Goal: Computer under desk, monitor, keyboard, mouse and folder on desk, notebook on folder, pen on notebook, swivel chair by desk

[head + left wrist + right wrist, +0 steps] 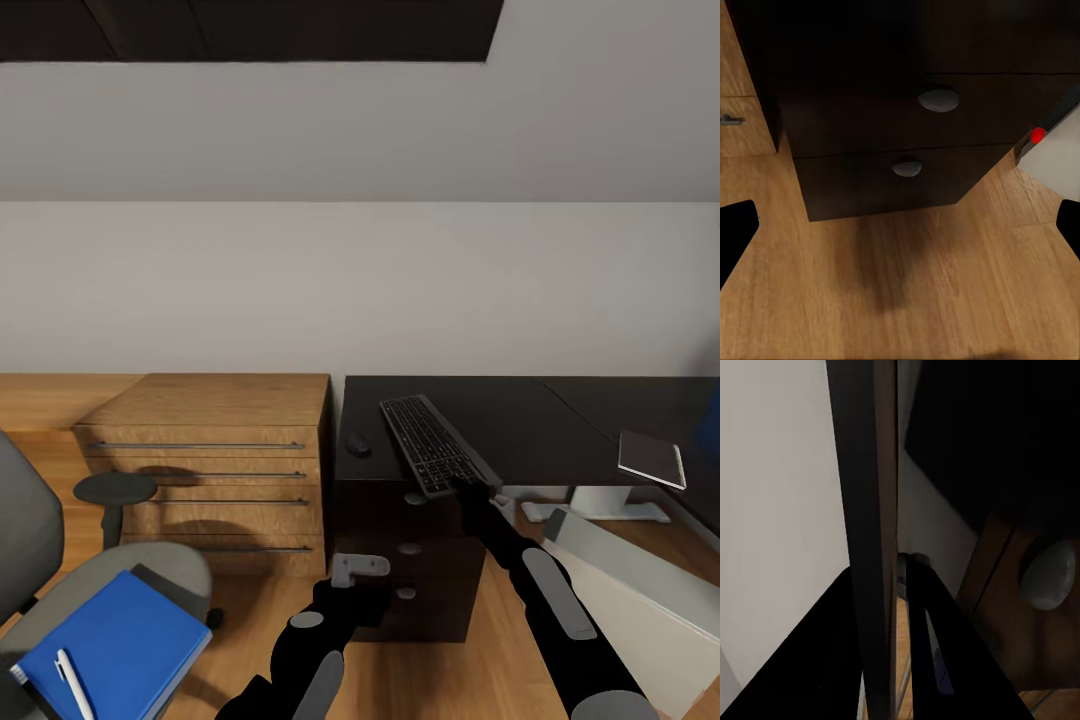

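Keyboard (437,444), flat black slab, in right claw (470,484)

Your two arms are matte black, built of rounded, tube-like segments. Each carries smooth grey oval panels set into the black shell: your right arm (545,590), the one reaching toward the counter (520,420), shows a long grey capsule-shaped inlay along its forearm and a grey rounded cap nearer you. Your left arm (310,650), in front of the counter's drawers, has a small grey disc and a slanted grey panel, and ends in a pale grey, blocky bracket at the wrist (358,570). The gripper fingers (736,236) are plain black, with no markings, cables or screws visible.
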Available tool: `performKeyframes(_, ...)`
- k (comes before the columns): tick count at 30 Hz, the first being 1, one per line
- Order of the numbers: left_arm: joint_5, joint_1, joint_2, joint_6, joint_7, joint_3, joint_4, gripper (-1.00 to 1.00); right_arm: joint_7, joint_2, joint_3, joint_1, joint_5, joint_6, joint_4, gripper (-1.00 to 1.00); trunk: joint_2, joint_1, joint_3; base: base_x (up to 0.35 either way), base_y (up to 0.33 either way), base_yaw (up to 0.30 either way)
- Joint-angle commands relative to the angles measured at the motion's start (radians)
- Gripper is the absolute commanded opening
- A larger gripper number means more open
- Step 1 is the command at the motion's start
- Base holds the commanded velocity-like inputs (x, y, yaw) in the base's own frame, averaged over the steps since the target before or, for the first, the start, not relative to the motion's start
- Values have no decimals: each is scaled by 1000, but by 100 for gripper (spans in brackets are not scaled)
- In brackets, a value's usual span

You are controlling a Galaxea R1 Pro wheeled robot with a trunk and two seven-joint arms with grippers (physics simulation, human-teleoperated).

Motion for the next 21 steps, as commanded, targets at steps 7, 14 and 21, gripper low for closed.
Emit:
performKeyframes(7, 10, -1, 0, 2, 10, -1, -1, 100, 1, -1, -2, -1, -5, 5, 0, -100, -1, 0, -1, 0, 39, 0)
performKeyframes(14, 10, -1, 0, 2, 10, -2, -1, 100, 1, -2, -1, -1, -6, 5, 0, -100, -1, 0, -1, 0, 2, 0)
performKeyframes(21, 10, -1, 0, 2, 10, -1, -1, 100, 0, -3, -1, -1, -7, 5, -2, -100, -1, 0, -1, 0, 0, 0)
